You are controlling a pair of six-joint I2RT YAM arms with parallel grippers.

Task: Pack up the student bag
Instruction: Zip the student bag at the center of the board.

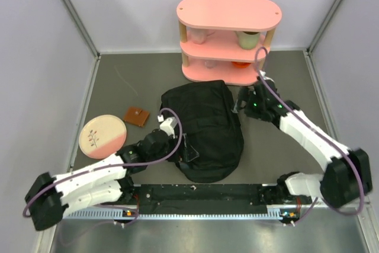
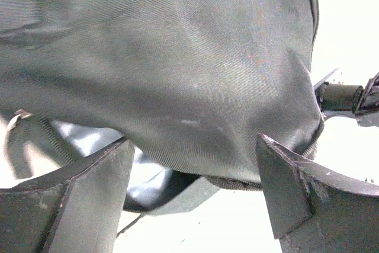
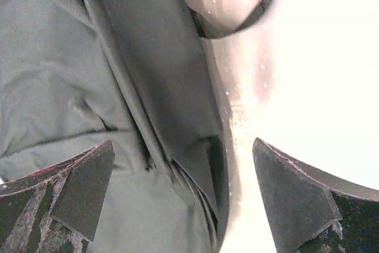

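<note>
Room is tight behind the student bag (image 1: 204, 131), which lies mid-table with its far edge just short of a pink shelf (image 1: 228, 37); bare table (image 1: 284, 146) opens on its right. The left gripper (image 2: 192, 164) and right gripper (image 3: 183, 164) flank its sides, jaws spread wide, clamping nothing. A plate (image 1: 103, 136) and a brown square (image 1: 137, 116) lie to its left.
</note>
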